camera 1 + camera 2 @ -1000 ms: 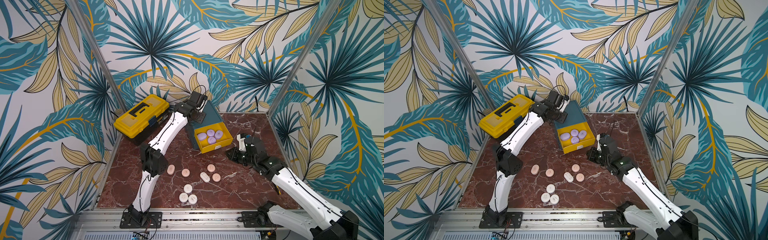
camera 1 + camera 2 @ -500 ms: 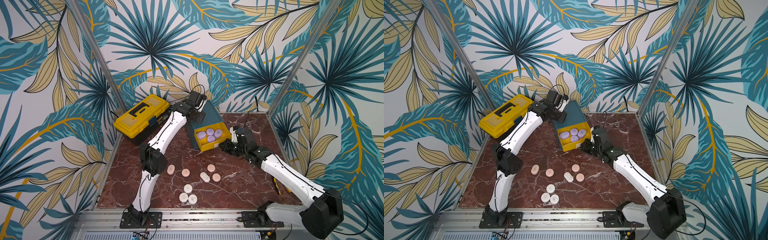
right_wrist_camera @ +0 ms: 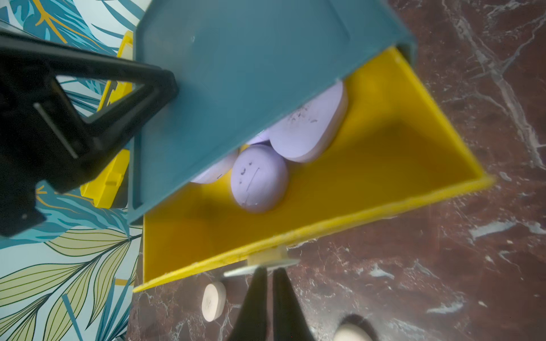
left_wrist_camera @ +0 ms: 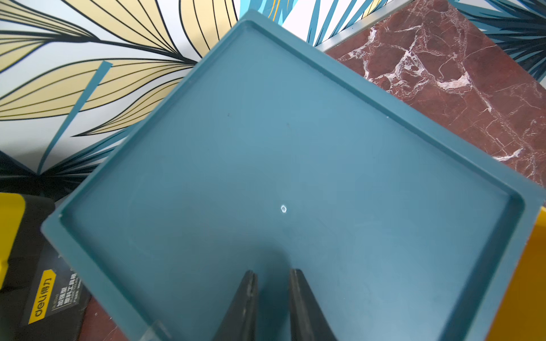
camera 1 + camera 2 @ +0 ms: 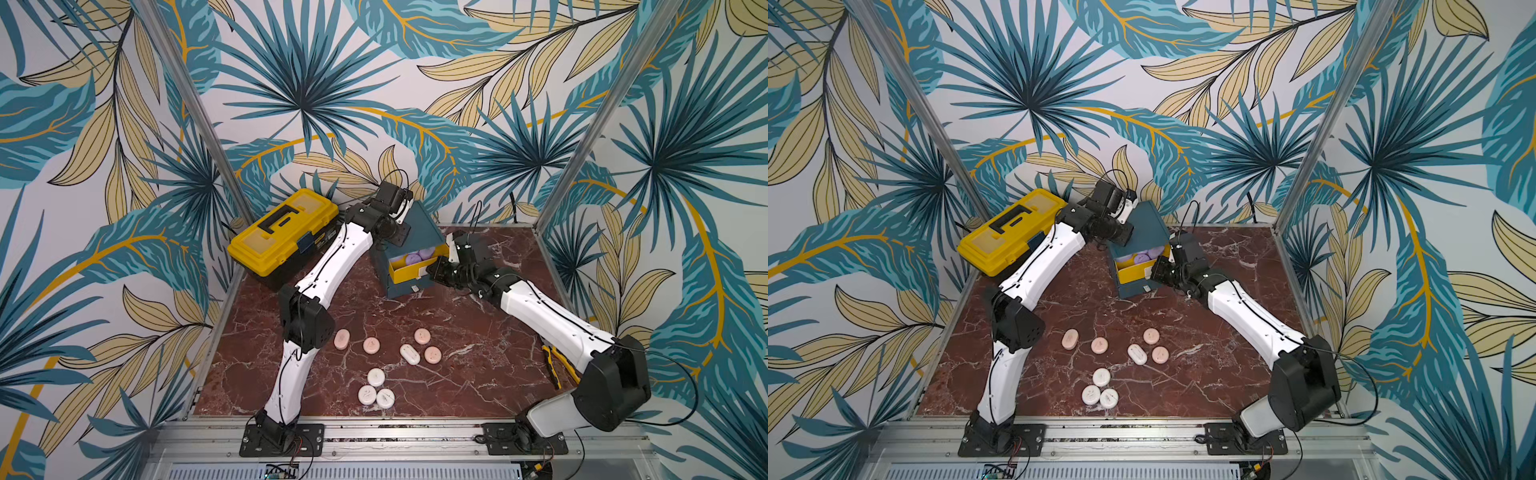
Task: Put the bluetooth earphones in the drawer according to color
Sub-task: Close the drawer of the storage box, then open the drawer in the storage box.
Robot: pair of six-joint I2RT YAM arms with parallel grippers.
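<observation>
Drawer chest [image 5: 419, 226]: dark teal, at the far centre of the tabletop [image 5: 478, 365], between the two arms.
Yellow drawer [image 3: 384, 165]: the top one, standing part-way out toward the near side. The step in hand, as I judge it, is shutting it on the purple lot.
Left tool [image 4: 270, 273]: nearly clenched, grasping nothing, tips resting on the chest's top, apparently to steady it.
Right tool [image 3: 267, 270]: clenched, tips against the drawer's white tab [image 3: 267, 255]. You cannot tell a pinch from a push here.
Purple earphones [image 3: 260, 178]: at least three inside the yellow drawer, partly hidden under the chest's top.
Pink earphones [image 5: 371, 345]: four, loose on the near tabletop.
White earphones [image 5: 376, 377]: four beside them, one lying among the pinks.
Next: you would press the yellow drawer squarely home while keeping the chest held down. Then draw out a teal drawer [image 5: 405, 289] for the pinks or whites.
</observation>
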